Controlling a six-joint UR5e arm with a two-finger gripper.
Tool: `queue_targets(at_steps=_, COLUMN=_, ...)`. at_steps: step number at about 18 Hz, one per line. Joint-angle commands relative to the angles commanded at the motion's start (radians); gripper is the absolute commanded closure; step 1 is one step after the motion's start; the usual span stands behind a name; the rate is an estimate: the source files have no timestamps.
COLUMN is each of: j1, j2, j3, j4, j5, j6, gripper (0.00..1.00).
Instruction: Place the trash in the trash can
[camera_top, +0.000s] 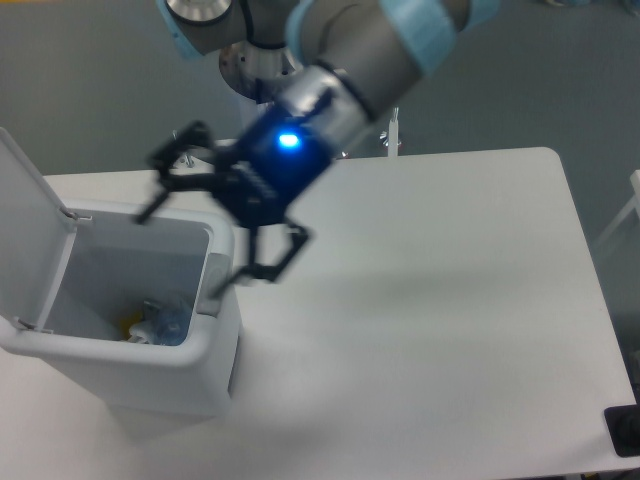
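Spread wide and holding nothing, the gripper hangs blurred over the trash can at the frame's left. Inside at lower left lies what looks like the bottle. One finger sits near the rim and could snag it.

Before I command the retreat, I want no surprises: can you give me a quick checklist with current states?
1. Hand open and empty: ok.
2. Bottle down inside the trash can: ok, pale blue shape at the bottom.
3. Lid raised and clear of the hand: ok.
4. Paper wad inside: cannot tell, contents unclear.
5. Trash lying on the table: ok, none visible.
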Motion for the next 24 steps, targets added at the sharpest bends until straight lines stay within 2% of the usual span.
queue_targets(at_steps=4, j1=0.054, j2=-0.043, j3=-0.032, j4=0.002, j5=0.192, j6=0.084, gripper=0.00)
queue_targets(at_steps=7, j1=0.074, j2=-0.066, j3=-0.040, j4=0.000, j5=0.350, j6=0.179, gripper=0.00)
queue_targets(at_steps=10, j1=0.083, j2=-0.089, j3=-0.037, j4=0.000, j5=0.482, j6=0.220, gripper=0.00)
queue_targets(at_steps=13, j1=0.094, j2=-0.100, j3=-0.040, j4=0.000, j5=0.711, j6=0.282, gripper=0.00)
queue_targets(at_steps=14, j1=0.095, j2=-0.107, j3=-0.040, j4=-0.002, j5=0.753, j6=0.305, gripper=0.00)
queue_targets(at_steps=17, j1=0.120, j2=-0.133, j3=-0.045, j4=-0.011, j5=0.773, j6=0.374, gripper=0.00)
queue_targets(at_steps=21, j1=0.114, j2=-0.132, j3=-0.072, j4=-0.017, j5=0.954, j6=0.520, gripper=0.00)
queue_targets(at_steps=24, j1=0.106, j2=-0.132, j3=-0.071, j4=-0.041, j5=0.993, j6=0.542, gripper=0.00)
